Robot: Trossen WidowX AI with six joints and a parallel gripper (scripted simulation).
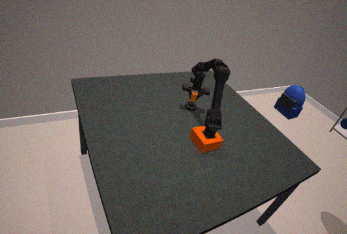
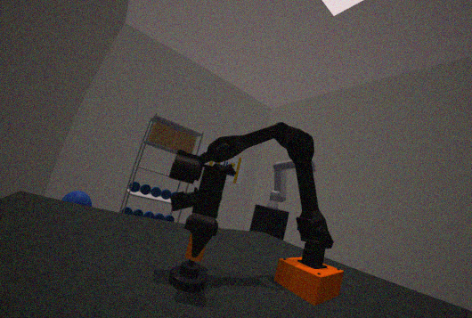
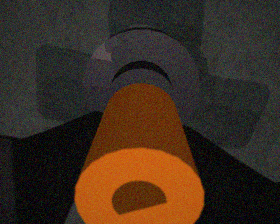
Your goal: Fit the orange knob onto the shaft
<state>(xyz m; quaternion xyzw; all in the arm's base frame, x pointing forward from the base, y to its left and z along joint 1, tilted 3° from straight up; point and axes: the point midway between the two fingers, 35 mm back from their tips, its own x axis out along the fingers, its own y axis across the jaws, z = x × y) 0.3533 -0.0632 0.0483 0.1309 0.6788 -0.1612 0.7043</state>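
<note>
The orange knob (image 1: 194,96) (image 2: 196,255) (image 3: 141,120) is a tall tube held upright or nearly so. My gripper (image 1: 194,99) (image 2: 194,252) (image 3: 140,126) is shut on it, pointing down. The round dark pedestal (image 1: 190,107) (image 2: 182,283) (image 3: 187,82) is directly below. In the exterior view the knob's lower end is very close above the pedestal's raised middle, with little gap. The wrist view shows the knob's D-shaped hole from above, flat side toward the bottom of the picture and slightly slanted. The shaft is hidden; whether its tip is inside the hole I cannot tell.
The arm's orange base block (image 1: 206,143) (image 2: 307,281) stands on the dark table (image 1: 141,170) (image 2: 89,253), in front of the pedestal in the top view. A shelf rack and a blue ball-shaped object (image 1: 295,95) (image 2: 77,198) are beyond the table.
</note>
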